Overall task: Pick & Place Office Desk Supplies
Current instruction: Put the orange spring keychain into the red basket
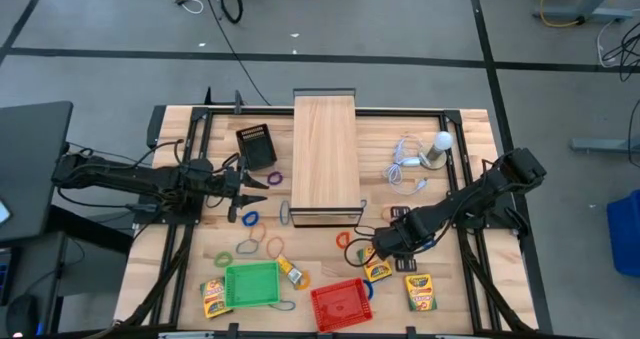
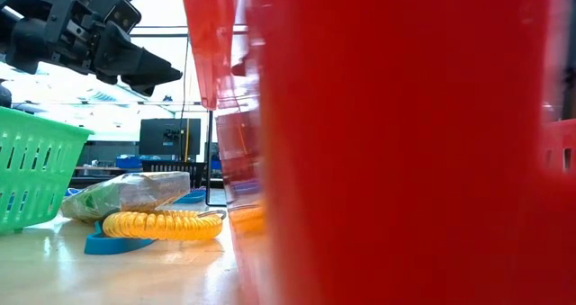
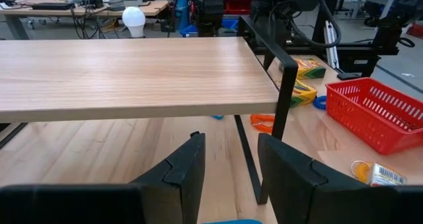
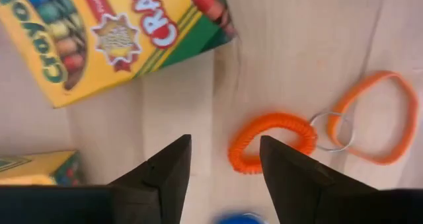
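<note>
Right gripper (image 4: pixel 218 159) — one orange loop (image 4: pixel 271 141)

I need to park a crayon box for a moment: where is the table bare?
Bare wood lies right of the lamp bulb and cable, and left of the green basket toward the table edge. Crowded: between the baskets and the wooden box, among the loops.

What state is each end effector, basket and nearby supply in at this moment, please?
Left end effector: open, empty, by the wooden box.
Right end effector: open, empty, over the orange coil loop.
Green basket: upright.
Red basket: upright.
Crayon box: closed, lying flat.
</note>
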